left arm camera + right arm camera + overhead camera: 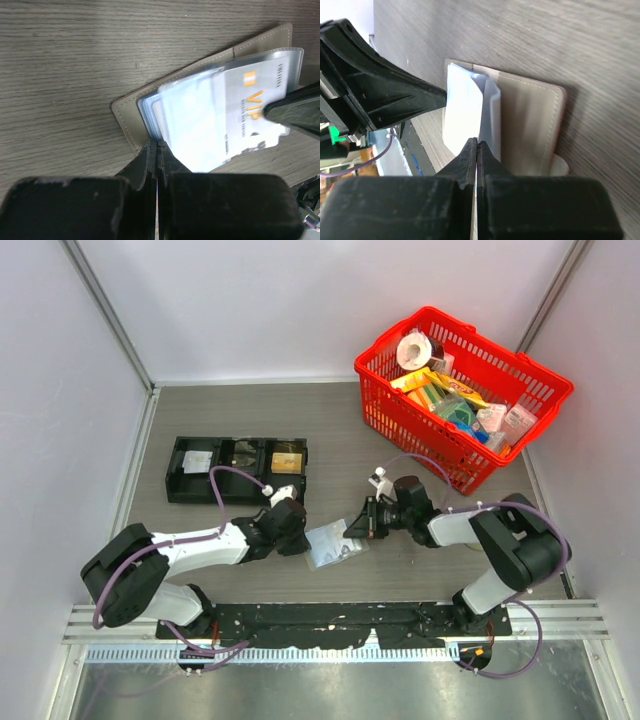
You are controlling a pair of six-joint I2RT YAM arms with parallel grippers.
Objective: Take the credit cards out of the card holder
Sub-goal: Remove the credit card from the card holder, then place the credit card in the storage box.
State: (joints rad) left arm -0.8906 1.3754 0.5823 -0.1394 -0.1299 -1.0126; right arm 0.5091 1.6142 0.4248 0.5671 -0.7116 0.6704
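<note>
Your left end effector (157, 145) was clamped shut on the edge of the open card holder (330, 543), steadying it on the counter (330, 430), while your right end effector (476, 144) was closed on its clear sleeves.

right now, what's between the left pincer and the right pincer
Only the open card holder, its clear pockets fanned out; the left pincer and right pincer each pinch an edge of it. The top view shows it.

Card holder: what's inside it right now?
Inside the open card holder is a fan of clear sleeves; one shows a whitish card lettered VIP. Whatever sits in the lower sleeves is covered. The left gripper and right gripper hide the sleeve edges they pinch.
</note>
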